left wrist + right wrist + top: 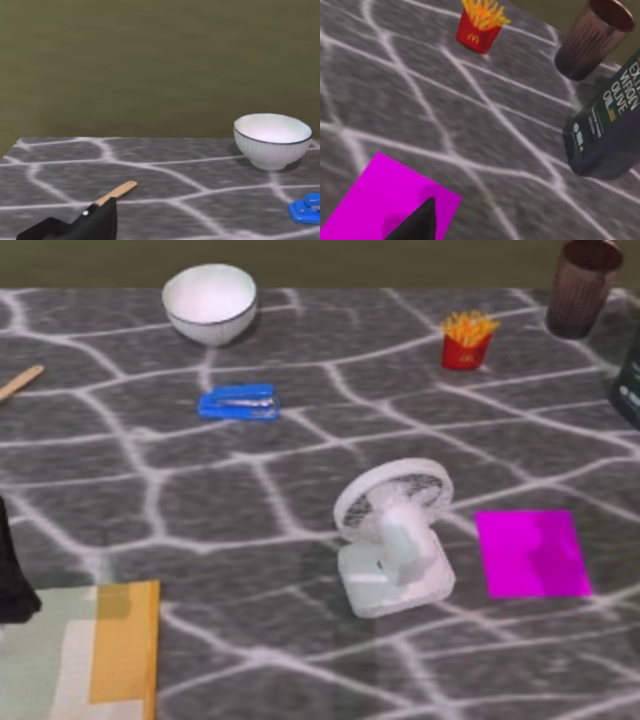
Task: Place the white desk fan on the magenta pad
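The left arm shows only as a dark shape at the left edge of the table (300,420) in the top view, just above the yellow-edged pale mat (80,655); its wrist camera catches the left gripper (92,225) low over the tabletop, and whether its fingers are spread or pressed together cannot be told. The right arm is out of the top view; its wrist camera looks down at a slant with one dark fingertip of the right gripper (417,225) over the magenta pad (532,553), and its state cannot be told either. The white desk fan (393,538) stands upright on its square base on the bare table, just left of the pad and apart from it, its grille head tilted back. Farther back sit a white bowl (209,303), a blue flat packet (238,402), a red carton of fries (467,340) with a yellow arch logo, and a brown cup (583,285). A dark bottle (607,135) at the right edge reads "EXTRA VIRGIN OLIVE OIL". A wooden handle (20,382) lies at the left edge
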Controlling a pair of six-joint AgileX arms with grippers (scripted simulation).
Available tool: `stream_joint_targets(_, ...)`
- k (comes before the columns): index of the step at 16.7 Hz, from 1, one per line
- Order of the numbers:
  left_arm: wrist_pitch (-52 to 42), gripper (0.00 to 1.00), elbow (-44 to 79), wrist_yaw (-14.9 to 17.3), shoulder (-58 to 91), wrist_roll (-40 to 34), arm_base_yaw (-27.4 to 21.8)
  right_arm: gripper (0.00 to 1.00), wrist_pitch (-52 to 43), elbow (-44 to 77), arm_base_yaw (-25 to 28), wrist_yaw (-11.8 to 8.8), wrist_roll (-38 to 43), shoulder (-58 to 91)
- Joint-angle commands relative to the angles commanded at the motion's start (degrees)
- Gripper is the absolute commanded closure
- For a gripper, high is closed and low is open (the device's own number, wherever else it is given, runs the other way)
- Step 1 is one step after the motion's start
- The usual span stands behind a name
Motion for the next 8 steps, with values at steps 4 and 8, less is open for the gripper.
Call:
stream_joint_targets(4,0.0,0.00,0.0,0.0,0.0,0.0,0.0,0.00,-15.9,25.1,7.1,0.0,-12.7,24.9)
stream_joint_targets(8,0.0,0.00,0.0,0.0,0.0,0.0,0.0,0.00,-31.6,50.4,14.1,0.0,-25.2,49.6)
